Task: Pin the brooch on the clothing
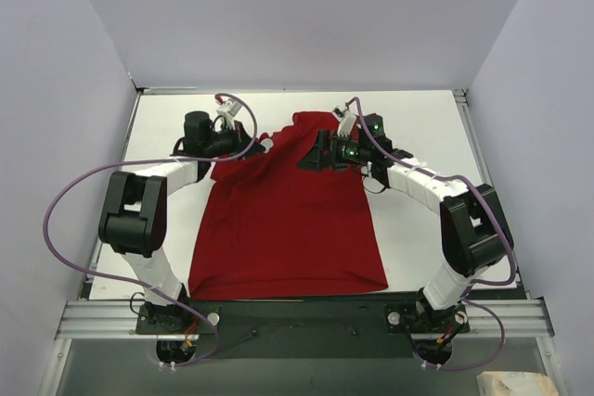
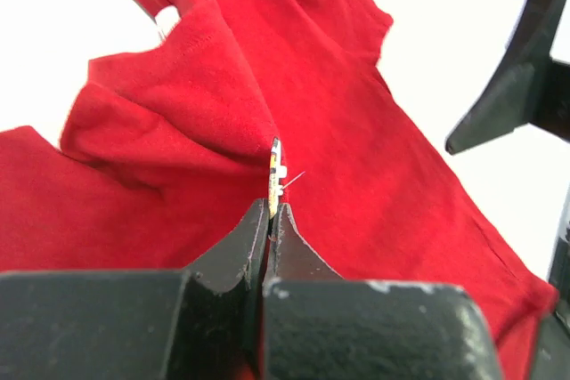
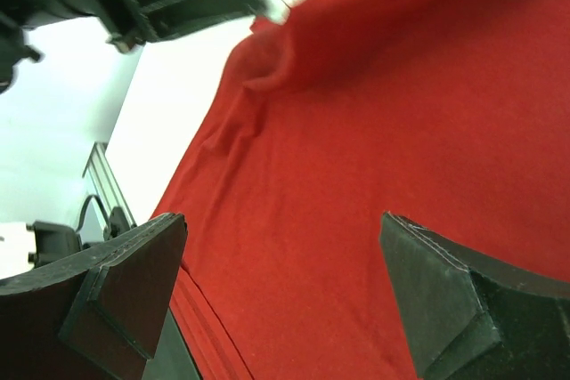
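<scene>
The left end effector (image 2: pixel 271 213) pinches the brooch (image 2: pixel 274 171) edge-on at a raised fold of the shirt (image 2: pixel 374 184), while the right end effector (image 3: pixel 285 264) hovers wide open over the cloth. Holding the fabric taut should help it fasten cleanly.

brooch (image 2: pixel 274 175) by clothing (image 1: pixel 288 220) fold, clothing on table (image 1: pixel 427 132)

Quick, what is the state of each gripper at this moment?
Left gripper: closed, holding the brooch by its edge.
Right gripper: open, holding nothing, over the clothing.
</scene>
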Robot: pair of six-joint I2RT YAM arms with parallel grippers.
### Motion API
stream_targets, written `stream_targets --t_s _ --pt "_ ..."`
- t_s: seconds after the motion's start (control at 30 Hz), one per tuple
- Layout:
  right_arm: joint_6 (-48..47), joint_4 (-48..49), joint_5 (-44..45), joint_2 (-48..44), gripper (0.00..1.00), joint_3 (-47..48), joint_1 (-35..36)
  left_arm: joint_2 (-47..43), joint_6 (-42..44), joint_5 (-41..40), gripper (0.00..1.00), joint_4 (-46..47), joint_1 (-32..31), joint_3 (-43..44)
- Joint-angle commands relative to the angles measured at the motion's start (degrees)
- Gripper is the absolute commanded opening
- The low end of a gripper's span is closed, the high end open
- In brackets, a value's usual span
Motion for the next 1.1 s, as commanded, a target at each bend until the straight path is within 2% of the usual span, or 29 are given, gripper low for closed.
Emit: stream_targets --t_s 0.0,0.17,0.43,0.8,1.07 --pt "-3.98 5.26 -3.49 -2.52 0.96 3.24 1.45 -2.23 -1.38 8.56 0.00 6.07 0.03 -2.84" --pt "-4.33 12.37 -3.23 -4.80 0.95 0.70 1.81 -5.74 -2.34 12.60 0.00 8.44 -0.15 -6.36" --pt "-6.70 13.87 -4.90 -3.66 0.95 2.11 2.77 -9.88 -1.90 16.56 0.00 8.97 -2.17 -9.79" --pt "-6.97 15.28 -4.46 -1.38 0.95 2.81 6.02 -11.46 -0.76 18.06 0.00 6.60 -4.37 -9.27" --pt "-3.98 19.41 -7.53 0.73 0.94 1.40 6.20 -12.25 -1.73 18.76 0.00 7.48 -4.81 -9.62"
